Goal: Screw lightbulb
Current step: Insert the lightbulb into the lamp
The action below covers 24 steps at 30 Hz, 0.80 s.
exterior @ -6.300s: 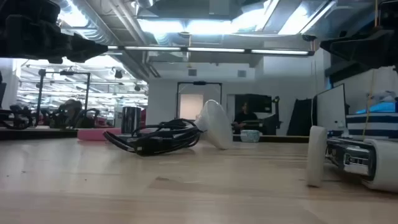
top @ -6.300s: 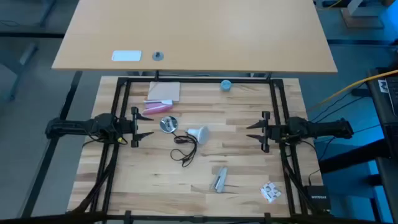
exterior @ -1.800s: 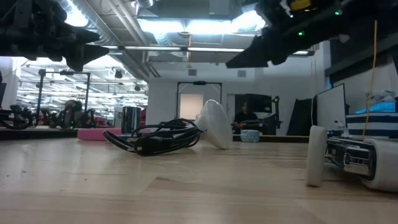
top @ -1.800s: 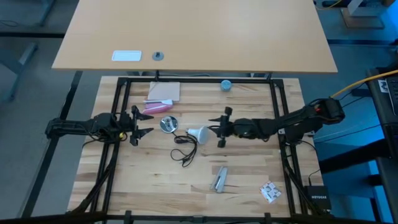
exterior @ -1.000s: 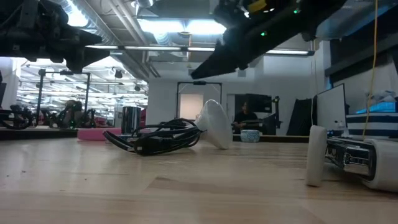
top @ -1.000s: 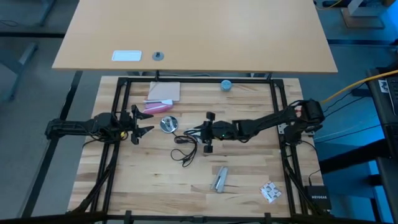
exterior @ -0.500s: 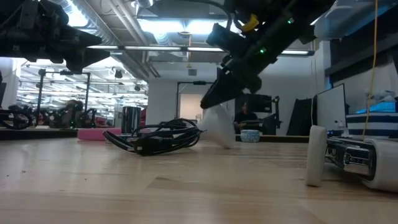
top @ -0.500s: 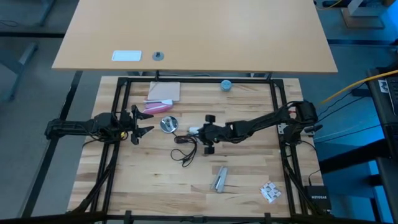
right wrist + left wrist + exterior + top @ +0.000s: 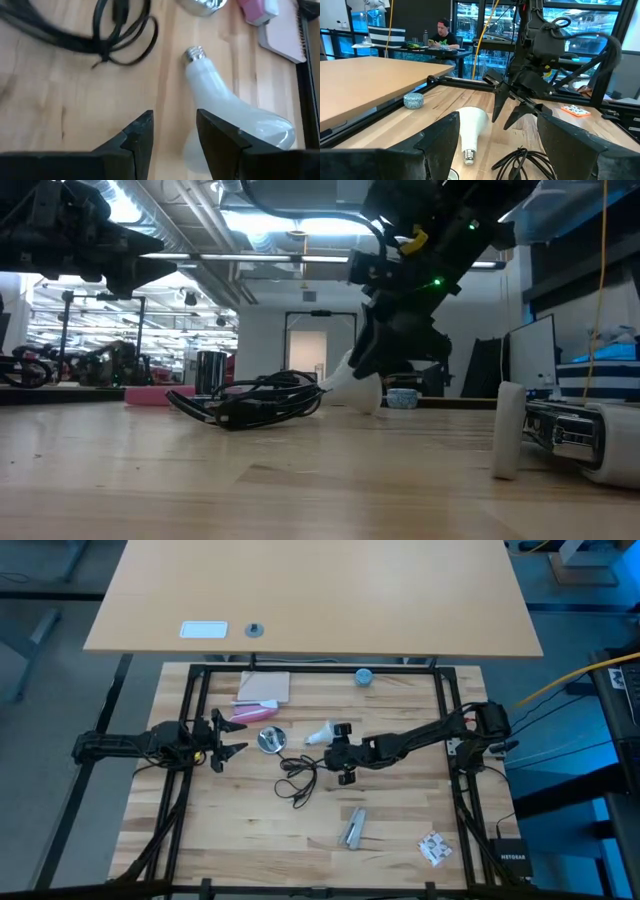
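The white frosted lightbulb [image 9: 320, 733] lies on its side on the wooden table, its metal screw base [image 9: 194, 52] toward the silver disc [image 9: 270, 740]. It also shows in the left wrist view [image 9: 471, 127]. My right gripper [image 9: 338, 752] is open, tipped down, just on the bulb's near side by its dome. The bulb is not between the fingers. My left gripper [image 9: 238, 739] is open and empty at the table's left, clear of the surface. My right gripper has one finger [image 9: 220, 135] right at the bulb's wide dome end [image 9: 260, 127], coming slanting from above and from the table's right. That finger covers the spot, so I cannot tell whether it touches the bulb. The bulb rests on the table.
A coiled black cord [image 9: 298, 777] lies just near-left of the bulb. A pink object [image 9: 248, 712] and a notebook [image 9: 263, 688] lie at the far left, a small blue-grey round thing [image 9: 363, 677] at the far edge, a metal piece [image 9: 353, 828] and a packet [image 9: 433, 847] near the front.
My right gripper has gone toward the table's left, come down and tipped its fingers down at the bulb. The bulb has slid a little toward the table's far edge and turned a little.
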Each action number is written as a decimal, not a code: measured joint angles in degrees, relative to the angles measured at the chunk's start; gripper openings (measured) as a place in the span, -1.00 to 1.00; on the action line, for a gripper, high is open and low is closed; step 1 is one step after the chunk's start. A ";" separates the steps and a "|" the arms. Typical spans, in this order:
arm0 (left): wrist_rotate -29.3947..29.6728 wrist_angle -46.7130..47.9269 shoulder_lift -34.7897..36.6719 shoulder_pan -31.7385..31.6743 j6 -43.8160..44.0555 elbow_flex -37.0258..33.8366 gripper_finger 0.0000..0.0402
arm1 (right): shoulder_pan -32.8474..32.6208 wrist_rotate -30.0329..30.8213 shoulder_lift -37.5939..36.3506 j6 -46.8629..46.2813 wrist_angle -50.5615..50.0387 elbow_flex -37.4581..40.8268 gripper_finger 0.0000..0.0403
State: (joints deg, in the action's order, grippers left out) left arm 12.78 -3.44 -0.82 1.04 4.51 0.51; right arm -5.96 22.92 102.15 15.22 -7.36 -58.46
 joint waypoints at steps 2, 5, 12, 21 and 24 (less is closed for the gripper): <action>0.01 0.00 0.00 0.00 0.00 0.00 0.28 | 0.00 0.02 0.00 -3.60 2.16 0.00 -0.23; 0.02 -0.01 0.00 0.00 0.00 0.00 0.28 | 0.02 1.21 0.00 -13.65 4.68 0.00 -0.23; 0.02 -0.17 0.00 0.00 -0.02 0.00 0.28 | -0.02 1.98 -0.04 -33.19 8.62 0.00 -0.23; 0.04 -0.24 0.02 0.00 0.00 0.00 0.28 | 0.66 5.13 -0.04 -44.94 15.35 0.00 -0.23; 0.05 -0.24 0.00 0.00 0.00 0.00 0.28 | 1.64 5.39 0.61 -52.32 15.15 0.00 -0.23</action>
State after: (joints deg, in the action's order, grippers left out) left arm 12.83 -3.68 -0.82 1.04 4.51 0.51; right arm -4.31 28.32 102.75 -37.10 7.79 -58.46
